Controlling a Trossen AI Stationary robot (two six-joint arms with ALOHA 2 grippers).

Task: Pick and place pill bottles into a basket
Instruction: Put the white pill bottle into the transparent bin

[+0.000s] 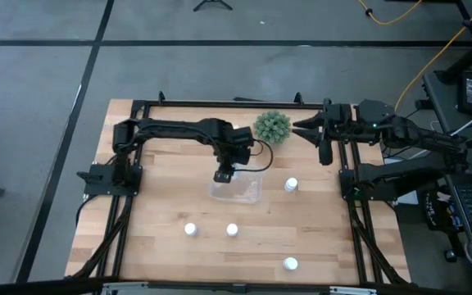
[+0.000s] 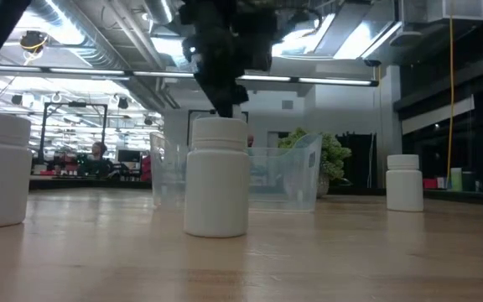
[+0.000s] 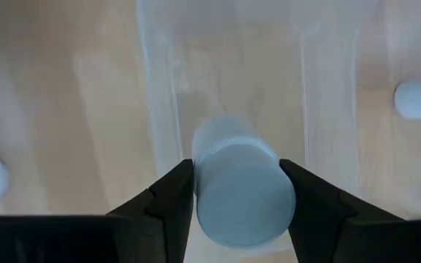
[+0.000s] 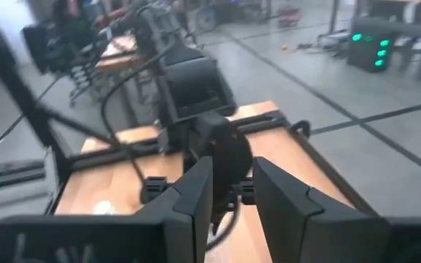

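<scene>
The clear basket point(image 1: 238, 191) stands on the table's middle and also shows in the low view point(image 2: 292, 176). My left gripper point(image 1: 224, 174) is over the basket's left part, pointing down, shut on a white pill bottle point(image 3: 243, 193). Other bottles stand on their bases on the table: one right of the basket point(image 1: 292, 185), two nearer point(image 1: 191, 229) point(image 1: 232, 230), one by the near edge point(image 1: 290, 263). My right gripper point(image 1: 301, 129) waits at the far right, beside the plant, open by a narrow gap and empty. My left gripper pinches the bottle's round side wall point(image 3: 203, 183) between its two fingers point(image 3: 170, 197), one on each side. The fingers come from above, pointing down. The bottle stands upright within the basket's outline point(image 3: 159, 109); whether its base touches the basket's floor I cannot tell.
A green spiky plant point(image 1: 272, 126) stands at the far side, just beyond the basket and close to my right gripper. A dark cable point(image 1: 262, 160) loops from the left arm's wrist over the table beside the basket. Bare wood lies on the near left.
</scene>
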